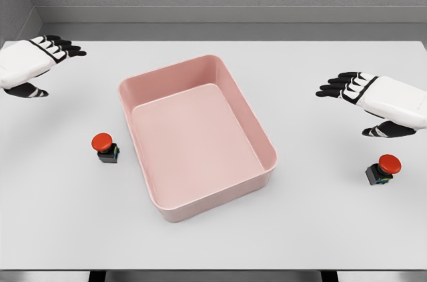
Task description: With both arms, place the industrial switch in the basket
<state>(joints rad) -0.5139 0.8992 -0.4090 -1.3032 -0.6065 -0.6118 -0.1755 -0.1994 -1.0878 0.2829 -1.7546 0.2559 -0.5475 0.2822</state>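
Head view, inventory of one moment.

Left hand (30,62): at far left above the worktop (333,229), fingers extended and relaxed, holding nothing; well apart from any switch.

Right hand (373,99): at right edge, fingers likewise extended, empty; poised near and above the right-side switch, not touching.

Industrial switch, left (105,147): red mushroom button on dark body, upright on worktop, just beside the basket's left wall.

Industrial switch, right (382,169): same type, upright, well apart from the basket's right wall.

Basket (167,82): pink, rectangular, shallow, slightly rotated, centre of worktop; nothing inside.

Step judged in hand: approach, each hand to its nearer switch. Best done by lowering from above, closing fingers round the dark body rather than the rounded red cap, lifting clear of the basket rim before release. Left reach judged longer than right.

Count: hands, two; switches, two; baskets, one; worktops, one.
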